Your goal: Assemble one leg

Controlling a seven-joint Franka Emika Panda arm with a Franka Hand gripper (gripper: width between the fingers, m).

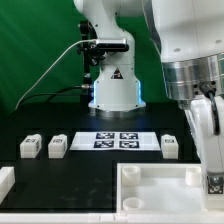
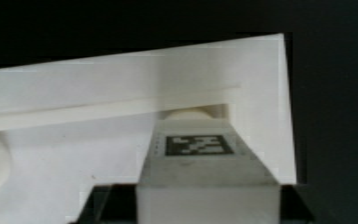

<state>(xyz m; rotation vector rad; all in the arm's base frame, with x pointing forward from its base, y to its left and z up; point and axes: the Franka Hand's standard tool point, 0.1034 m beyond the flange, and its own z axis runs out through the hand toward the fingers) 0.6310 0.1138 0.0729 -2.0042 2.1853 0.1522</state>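
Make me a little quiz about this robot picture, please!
1. Count: how many loose legs lie on the black table in line with the marker board?
2. True or false: the gripper is empty.
3. Pick one: the held leg is closest to
A) the big white tray piece
B) the marker board
C) the robot's base

Key:
1. Three: two on the exterior view's left of the marker board, one on its right.
2. False: it grips a leg with a square tag.
3. A
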